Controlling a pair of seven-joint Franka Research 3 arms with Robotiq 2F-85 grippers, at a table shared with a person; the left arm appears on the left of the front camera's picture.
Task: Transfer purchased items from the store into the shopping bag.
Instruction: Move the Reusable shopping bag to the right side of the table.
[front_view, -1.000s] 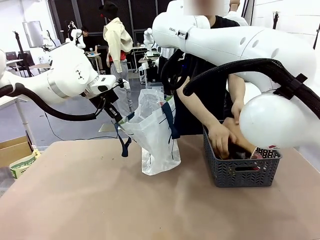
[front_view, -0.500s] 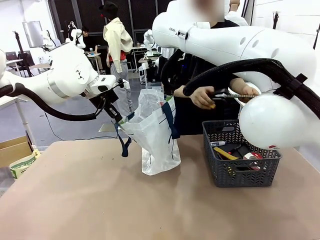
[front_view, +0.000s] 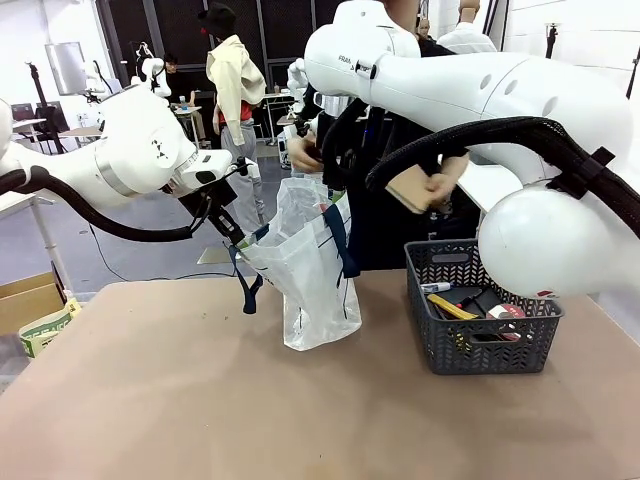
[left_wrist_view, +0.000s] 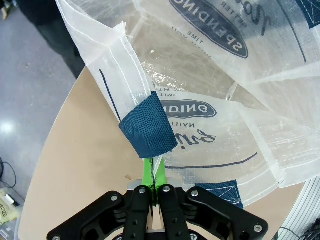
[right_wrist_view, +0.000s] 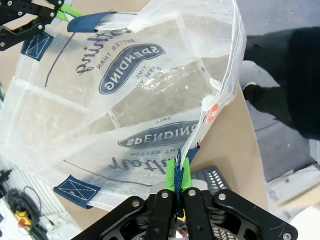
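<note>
Person's hand (front_view: 438, 186) high over basket (front_view: 488, 347) (tan packet (front_view: 407, 193))

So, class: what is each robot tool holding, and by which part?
Both hold the bag: the left tool pinches a navy strap at one rim, and the right tool pinches the other strap at the opposite rim.
</note>
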